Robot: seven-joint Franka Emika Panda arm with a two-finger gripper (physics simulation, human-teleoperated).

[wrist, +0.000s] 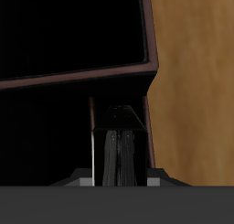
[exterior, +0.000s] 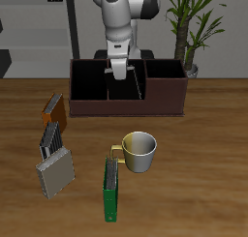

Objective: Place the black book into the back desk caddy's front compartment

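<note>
Jaws clamped on the black book [wrist: 119, 154] over the back desk caddy [exterior: 165, 96], apparently; grip plain only from the wrist.

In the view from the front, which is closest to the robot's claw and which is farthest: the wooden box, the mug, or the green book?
Measured from the gripper:
1. The back desk caddy, directly under it at the back of the table.
2. The mug, out on the open table, nearer the front edge.
3. The green book, nearest the table's front edge, just past the mug.
</note>
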